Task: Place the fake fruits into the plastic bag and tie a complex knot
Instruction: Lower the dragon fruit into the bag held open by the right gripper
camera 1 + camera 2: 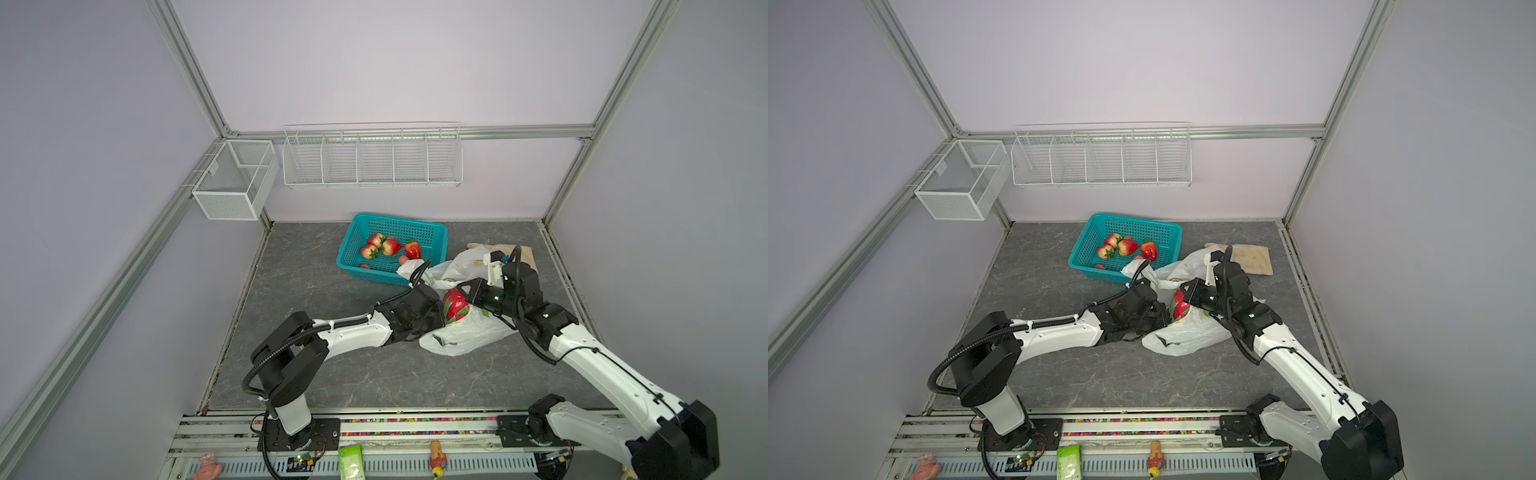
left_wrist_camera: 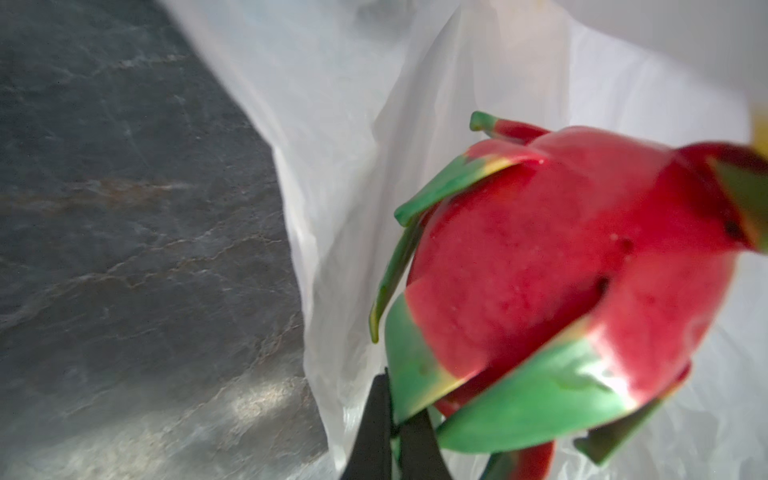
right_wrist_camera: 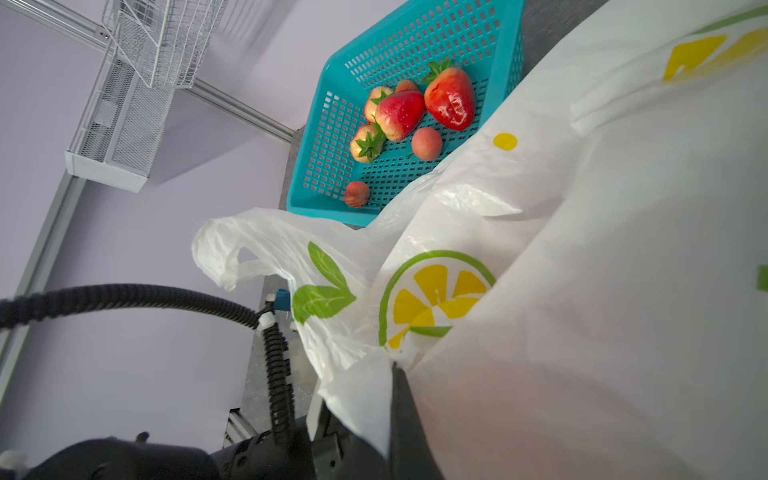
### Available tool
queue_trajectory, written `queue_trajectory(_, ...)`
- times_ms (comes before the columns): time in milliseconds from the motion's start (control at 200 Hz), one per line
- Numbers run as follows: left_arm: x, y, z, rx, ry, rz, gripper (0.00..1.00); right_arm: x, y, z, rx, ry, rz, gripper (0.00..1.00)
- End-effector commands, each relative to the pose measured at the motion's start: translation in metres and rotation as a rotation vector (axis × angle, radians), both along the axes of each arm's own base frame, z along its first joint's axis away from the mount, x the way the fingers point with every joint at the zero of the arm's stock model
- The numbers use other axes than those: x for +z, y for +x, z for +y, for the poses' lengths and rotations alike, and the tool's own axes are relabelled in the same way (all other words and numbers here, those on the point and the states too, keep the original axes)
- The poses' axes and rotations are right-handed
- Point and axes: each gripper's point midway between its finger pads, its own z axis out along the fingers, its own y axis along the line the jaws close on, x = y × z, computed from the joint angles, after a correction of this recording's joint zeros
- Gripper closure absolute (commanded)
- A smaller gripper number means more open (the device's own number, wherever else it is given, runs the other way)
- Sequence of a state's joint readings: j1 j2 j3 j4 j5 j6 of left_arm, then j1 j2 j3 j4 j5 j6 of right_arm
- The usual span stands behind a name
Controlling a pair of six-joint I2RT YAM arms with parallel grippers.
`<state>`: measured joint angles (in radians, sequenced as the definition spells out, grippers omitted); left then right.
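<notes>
A large red fake fruit [image 2: 561, 266] with green scales hangs at the mouth of the white plastic bag [image 1: 469, 336], which is printed with lemon slices [image 3: 436, 299]. My left gripper [image 2: 392, 415] is shut on one green scale at the fruit's base. In both top views the fruit [image 1: 456, 306] [image 1: 1179, 309] sits between the two wrists. My right gripper [image 3: 397, 370] is shut on the bag's rim and holds it up beside the fruit. Several strawberries [image 1: 412, 249] [image 3: 451, 102] and small peach-coloured balls [image 3: 427, 143] lie in the teal basket [image 1: 399, 218].
The teal basket [image 1: 1133, 218] stands behind the bag, and one bag handle [image 3: 216, 253] droops against it. A beige cloth [image 1: 1252, 259] lies at the back right. One white wire rack hangs on the back wall, another on the left wall.
</notes>
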<state>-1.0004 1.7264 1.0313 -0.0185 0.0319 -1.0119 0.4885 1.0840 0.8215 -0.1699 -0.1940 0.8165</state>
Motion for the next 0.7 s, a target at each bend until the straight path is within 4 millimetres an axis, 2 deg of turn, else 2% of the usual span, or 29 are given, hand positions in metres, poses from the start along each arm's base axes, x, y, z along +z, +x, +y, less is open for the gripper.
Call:
queue_trajectory(0, 0.026, 0.018, -0.015, 0.061, -0.122, -0.063, 0.92, 0.009, -0.002, 0.016, 0.016, 0.097, 0.009, 0.94)
queue_trajectory(200, 0.025, 0.024, -0.026, 0.067, -0.165, -0.07, 0.79, -0.001, 0.003, 0.02, 0.017, 0.095, 0.03, 0.94)
queue_trajectory(335, 0.021, 0.023, -0.031, 0.039, -0.157, -0.065, 0.72, -0.004, 0.005, 0.015, 0.003, 0.068, 0.025, 0.94)
queue_trajectory(415, 0.016, 0.02, -0.028, 0.02, -0.148, -0.066, 0.68, -0.003, 0.006, 0.007, -0.01, 0.04, 0.013, 0.94)
queue_trajectory(530, 0.022, 0.012, -0.022, -0.042, -0.127, -0.109, 0.6, -0.001, 0.008, -0.01, -0.024, -0.03, -0.012, 0.94)
queue_trajectory(695, 0.028, -0.008, -0.004, -0.148, -0.107, -0.177, 0.49, -0.003, 0.01, -0.028, -0.018, -0.086, 0.001, 0.94)
